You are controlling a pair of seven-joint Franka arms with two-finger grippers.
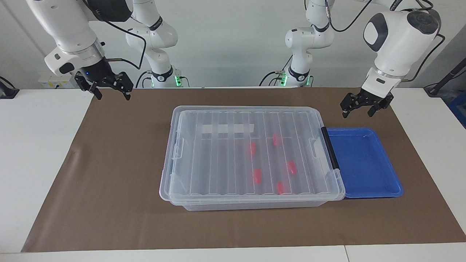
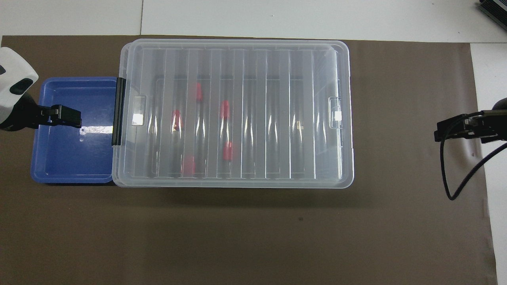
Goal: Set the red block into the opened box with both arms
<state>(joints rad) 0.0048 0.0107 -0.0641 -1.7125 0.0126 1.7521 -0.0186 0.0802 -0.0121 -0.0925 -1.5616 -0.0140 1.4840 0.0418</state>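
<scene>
Five red blocks (image 1: 257, 175) are seen lying inside the box (image 1: 251, 156), under its ribbed clear lid (image 2: 233, 111), which rests on top. A blue tray (image 1: 364, 163) sits touching the box at the left arm's end of the bench (image 1: 36, 145). The left claw (image 1: 359, 107) is held released and empty above the tray. The right claw (image 1: 109, 87) is likewise released and empty, raised over the mat's side.

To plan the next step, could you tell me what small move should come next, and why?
Likely just park both arms: five red blocks lie inside the box under its lid, and the left pincer and right pincer hang open, holding nothing.
</scene>
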